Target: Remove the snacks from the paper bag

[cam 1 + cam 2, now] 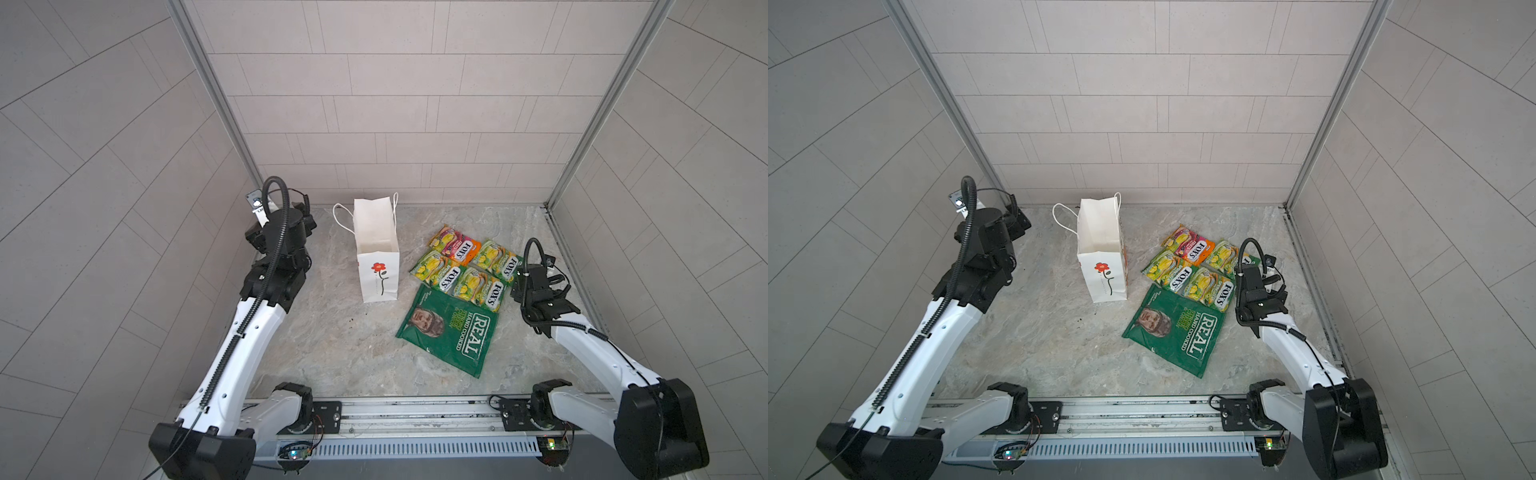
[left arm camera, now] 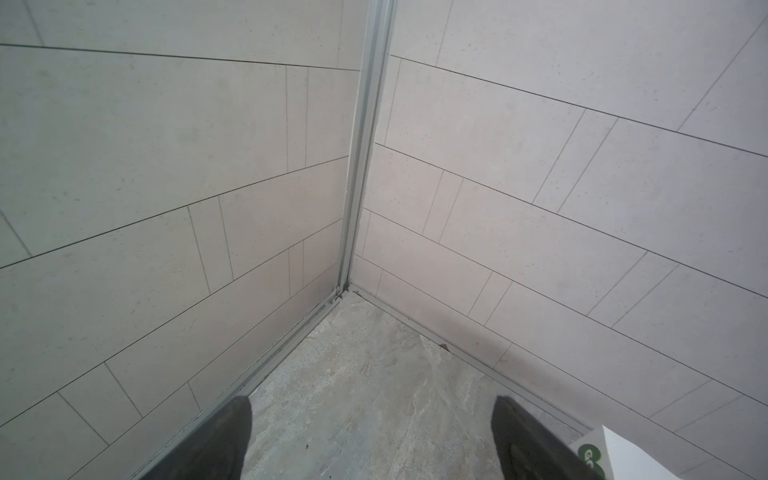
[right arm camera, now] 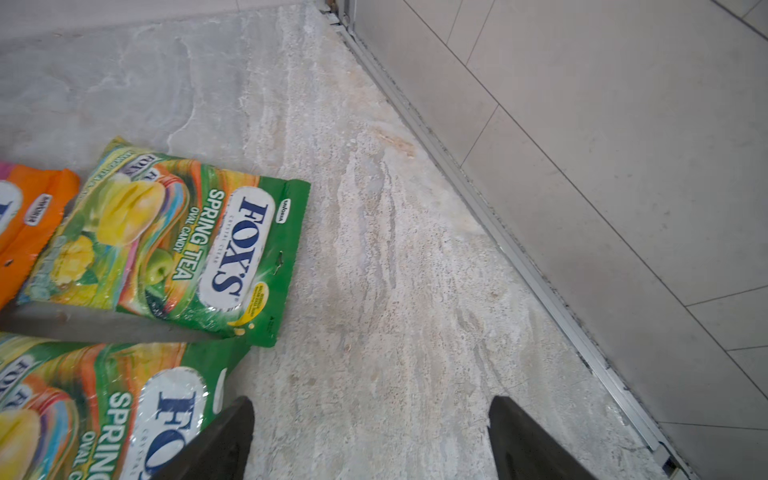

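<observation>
The white paper bag (image 1: 376, 253) (image 1: 1100, 249) with a red flower stands upright and open at the back middle, and only white paper shows inside it. To its right the snacks lie flat on the stone floor. They are three green-yellow FOX'S pouches (image 1: 480, 286), one orange-pink pouch (image 1: 457, 245) and a dark green REAL crisp bag (image 1: 451, 328) (image 1: 1177, 328). My left gripper (image 2: 371, 405) is open and empty, facing the back left corner, well left of the bag. Just right of the pouches (image 3: 174, 245), my right gripper (image 3: 371, 405) is open over bare floor.
Tiled walls enclose the floor on three sides, with metal corner posts (image 1: 216, 104) and a metal strip (image 3: 519, 257) along the right wall's foot. The arms' mounting rail (image 1: 415, 411) runs along the front edge. Bare stone floor (image 1: 332, 345) lies in front of the bag.
</observation>
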`<state>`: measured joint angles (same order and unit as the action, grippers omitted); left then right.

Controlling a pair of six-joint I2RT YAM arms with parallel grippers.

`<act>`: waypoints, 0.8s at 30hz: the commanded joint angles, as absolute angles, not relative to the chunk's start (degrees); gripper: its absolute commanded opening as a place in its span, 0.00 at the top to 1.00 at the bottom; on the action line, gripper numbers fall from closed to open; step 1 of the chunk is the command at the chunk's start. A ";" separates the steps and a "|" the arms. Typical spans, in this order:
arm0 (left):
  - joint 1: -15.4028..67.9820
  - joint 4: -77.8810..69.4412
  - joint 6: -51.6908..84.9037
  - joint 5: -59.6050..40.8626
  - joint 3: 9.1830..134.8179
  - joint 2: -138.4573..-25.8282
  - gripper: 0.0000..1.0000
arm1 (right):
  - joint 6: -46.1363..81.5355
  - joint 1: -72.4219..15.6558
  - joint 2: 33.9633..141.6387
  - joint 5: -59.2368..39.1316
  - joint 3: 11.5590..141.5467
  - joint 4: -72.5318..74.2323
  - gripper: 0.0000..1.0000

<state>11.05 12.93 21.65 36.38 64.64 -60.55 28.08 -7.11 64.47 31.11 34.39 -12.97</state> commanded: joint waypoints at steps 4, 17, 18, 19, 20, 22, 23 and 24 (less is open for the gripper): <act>10.75 13.06 25.14 43.76 54.13 -56.15 0.06 | 28.10 -6.36 66.95 41.38 34.58 -5.44 0.10; 10.72 -4.79 21.16 43.29 34.69 -54.73 0.06 | 17.05 -5.58 69.37 44.21 24.78 24.55 0.11; 10.72 -7.31 20.16 42.40 33.12 -55.09 0.06 | 15.72 -5.62 70.06 44.16 24.24 26.73 0.11; 10.73 -9.32 19.31 41.74 31.84 -55.35 0.06 | 14.96 -5.55 70.82 44.42 24.13 27.60 0.12; 10.78 -11.79 18.43 41.04 30.35 -55.86 0.06 | 14.61 -5.54 71.64 44.65 24.33 27.77 0.12; 10.72 -16.99 15.93 39.28 27.63 -57.08 0.05 | 14.30 -5.54 73.51 44.76 24.52 28.05 0.11; 10.73 -19.35 14.37 38.09 26.45 -57.92 0.05 | 14.08 -5.54 74.45 44.65 24.52 28.54 0.11; 10.74 -21.43 13.10 37.27 25.50 -58.93 0.05 | 13.68 -5.53 75.06 44.50 24.62 28.69 0.11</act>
